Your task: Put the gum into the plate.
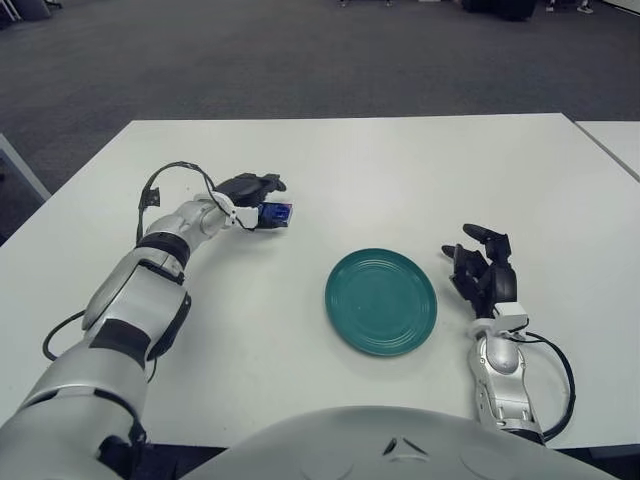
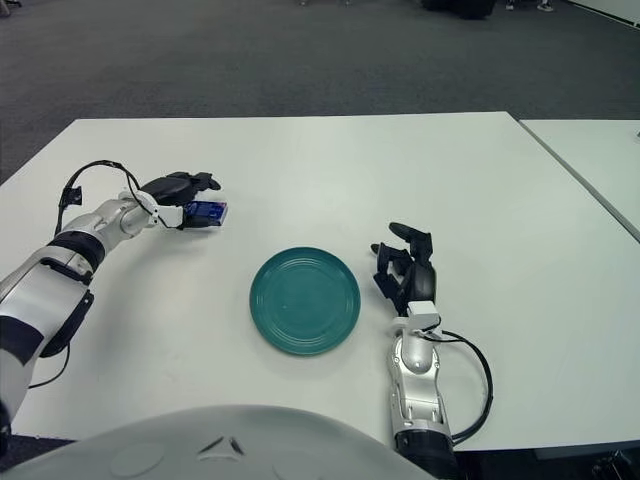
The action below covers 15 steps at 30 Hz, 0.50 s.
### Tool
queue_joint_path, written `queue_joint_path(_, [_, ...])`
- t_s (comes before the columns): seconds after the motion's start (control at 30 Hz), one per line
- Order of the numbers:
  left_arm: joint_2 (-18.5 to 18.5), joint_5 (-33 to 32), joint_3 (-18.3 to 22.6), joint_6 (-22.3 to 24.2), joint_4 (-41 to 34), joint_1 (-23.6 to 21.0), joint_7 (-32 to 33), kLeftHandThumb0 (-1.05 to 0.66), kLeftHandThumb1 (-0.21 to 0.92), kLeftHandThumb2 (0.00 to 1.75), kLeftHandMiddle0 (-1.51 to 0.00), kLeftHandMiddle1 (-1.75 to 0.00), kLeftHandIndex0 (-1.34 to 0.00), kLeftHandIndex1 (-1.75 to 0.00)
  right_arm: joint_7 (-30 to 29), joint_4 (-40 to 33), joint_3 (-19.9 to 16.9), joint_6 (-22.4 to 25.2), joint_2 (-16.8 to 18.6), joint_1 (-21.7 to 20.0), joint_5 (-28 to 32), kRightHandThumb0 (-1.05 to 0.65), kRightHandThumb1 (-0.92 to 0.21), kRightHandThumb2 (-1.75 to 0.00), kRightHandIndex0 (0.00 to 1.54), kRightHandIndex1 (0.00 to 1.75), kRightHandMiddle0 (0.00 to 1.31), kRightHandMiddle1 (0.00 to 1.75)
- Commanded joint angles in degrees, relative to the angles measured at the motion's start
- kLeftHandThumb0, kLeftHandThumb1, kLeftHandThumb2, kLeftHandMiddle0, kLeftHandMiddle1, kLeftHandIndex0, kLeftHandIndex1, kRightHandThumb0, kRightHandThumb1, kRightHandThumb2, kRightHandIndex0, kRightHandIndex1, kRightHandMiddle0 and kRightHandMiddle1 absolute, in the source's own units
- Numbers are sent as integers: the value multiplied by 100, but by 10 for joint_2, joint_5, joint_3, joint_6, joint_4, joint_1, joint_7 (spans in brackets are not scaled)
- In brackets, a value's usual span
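The robot's left hand (image 1: 255, 200) has its dark fingers still open at a small blue rectangular pack of gum (image 1: 277, 213), not yet gripping it. From where I stand I can't say for certain whether the pack is clear of the white worktop (image 1: 380, 170) or not. It is out to the left and a bit further back than the round teal ridged plate (image 1: 381, 301), with a clear stretch of bare worktop between the two.

The plate holds nothing yet. So I'd judge the picking-up part to be not yet done, and the main part still ahead: carrying the gum rightwards and towards the robot until it is over the plate, then letting it go inside the rim.

The right hand (image 1: 484, 270) shows just to the right of the plate, fingers loosely spread and upturned, holding nothing; it seems to have no share in the job. Nothing else stands on the worktop between gum and plate, so the route looks unobstructed.
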Motion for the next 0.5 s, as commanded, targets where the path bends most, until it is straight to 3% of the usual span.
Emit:
queue_joint_path(0.0, [10,11,-15,11,8,-17,-15,-104,92,29,-7,-29,0,-96,-1,40,-3,25,8,70,-3,-53,-92,-67,50,83,7,118])
queue_joint_path(0.47, [3,27,-51,50,25,-4,-39,-103,89,17,-4,-21,0,-97,-2,32,-6,29,11,78,0,-52,-92,-66,50,81,7,118])
